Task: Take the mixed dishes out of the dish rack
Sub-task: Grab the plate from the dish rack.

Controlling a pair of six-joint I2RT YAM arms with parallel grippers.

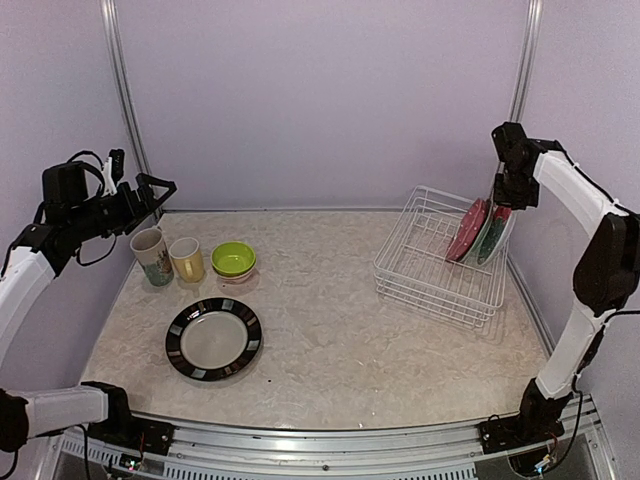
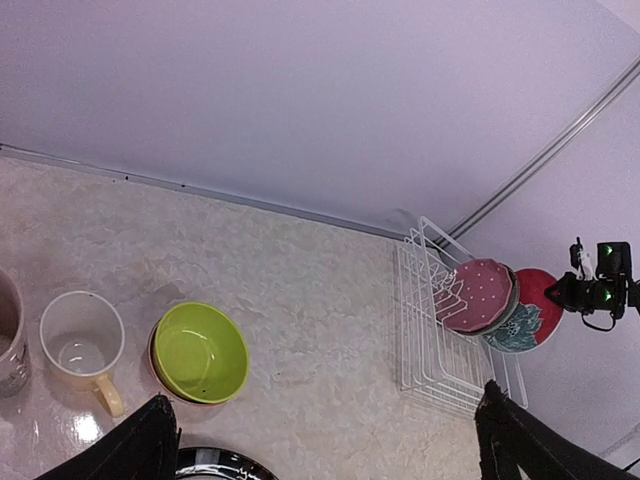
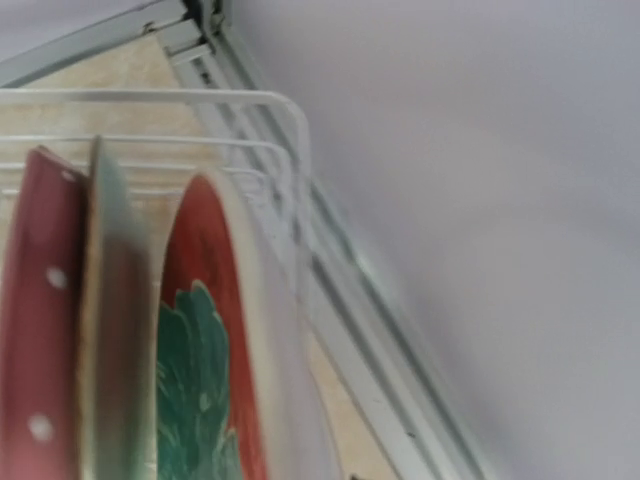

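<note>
White wire rectangular dish rack: far right on beige stone-pattern table.
Pink dotted plate and red-teal flower plate: upright in rack's right end, close together, flower plate rightmost.
Far left, row running left to right: cream patterned mug, yellow cup, lime-green bowl.
Lime-green bowl nested in small white-and-red bowl.
Dark striped-rim round plate: flat on table, near side of row, well apart from rack.
</note>
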